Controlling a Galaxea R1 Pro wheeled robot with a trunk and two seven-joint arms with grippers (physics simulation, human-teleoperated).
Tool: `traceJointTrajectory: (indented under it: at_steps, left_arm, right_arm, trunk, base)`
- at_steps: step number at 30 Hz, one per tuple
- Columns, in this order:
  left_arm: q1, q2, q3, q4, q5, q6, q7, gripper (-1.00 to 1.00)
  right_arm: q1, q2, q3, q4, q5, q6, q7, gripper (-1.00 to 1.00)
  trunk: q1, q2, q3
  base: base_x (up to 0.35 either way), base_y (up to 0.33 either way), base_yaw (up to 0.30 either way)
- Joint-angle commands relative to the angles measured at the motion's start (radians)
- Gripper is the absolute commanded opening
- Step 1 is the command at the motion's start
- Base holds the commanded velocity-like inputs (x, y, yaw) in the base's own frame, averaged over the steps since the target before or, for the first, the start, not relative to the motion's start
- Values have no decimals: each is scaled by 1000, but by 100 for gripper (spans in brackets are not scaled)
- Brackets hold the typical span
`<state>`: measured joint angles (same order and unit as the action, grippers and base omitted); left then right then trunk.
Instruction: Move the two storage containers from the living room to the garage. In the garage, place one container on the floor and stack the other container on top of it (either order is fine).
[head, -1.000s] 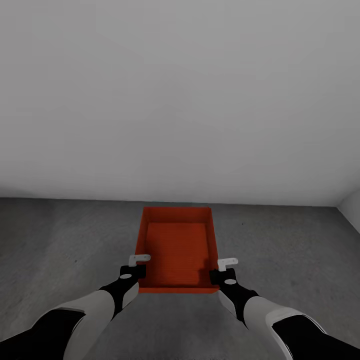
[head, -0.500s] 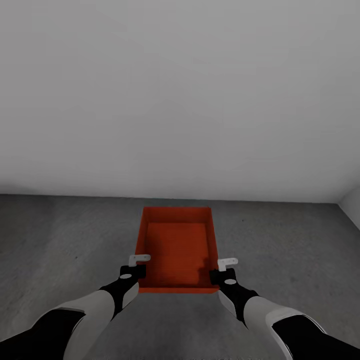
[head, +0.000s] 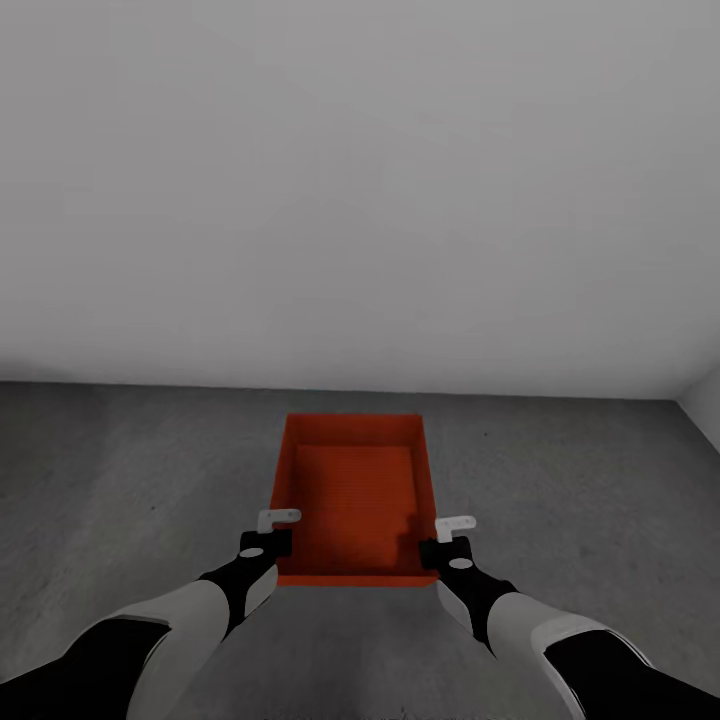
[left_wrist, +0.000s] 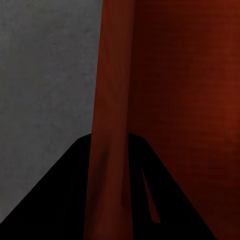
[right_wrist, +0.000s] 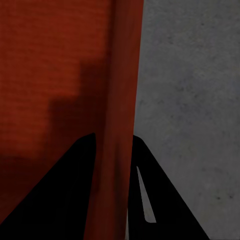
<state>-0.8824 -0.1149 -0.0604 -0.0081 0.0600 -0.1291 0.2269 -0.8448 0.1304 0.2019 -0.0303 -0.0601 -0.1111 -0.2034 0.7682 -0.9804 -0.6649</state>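
Light is soft, even and rather dim, with no glare. The grey wall (head: 360, 180) shades gently lighter towards the floor (head: 130, 480). Inside the storage container (head: 352, 495) a blocky shadow lies near the right pincer (head: 447, 541). Both wrist views are soft and grainy, their black fingers (left_wrist: 60, 200) featureless silhouettes.

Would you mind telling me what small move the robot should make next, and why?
Probably lower the container onto the concrete floor. The left hand and right hand each pinch a side wall, and it looks held above the floor near the grey wall.
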Motion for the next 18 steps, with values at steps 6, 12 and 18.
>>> traceJointTrajectory:
  at_steps: [6,12,18]
  left_arm:
    - [-1,0,31,-18,3,-19,14,-100]
    - [-1,0,31,-18,3,-19,15,-100]
    - [-1,0,31,-18,3,-18,15,-100]
  right_arm:
    - [0,2,-4,6,-24,-5,-7,-100]
    - [0,2,-4,6,-24,-5,-7,-100]
    - [0,2,-4,6,-24,-5,-7,-100]
  trunk:
    - [0,-1,-11]
    - [0,-1,-20]
    - [0,-1,-30]
  base:
    - [0,0,0]
    - [0,0,0]
    - [0,0,0]
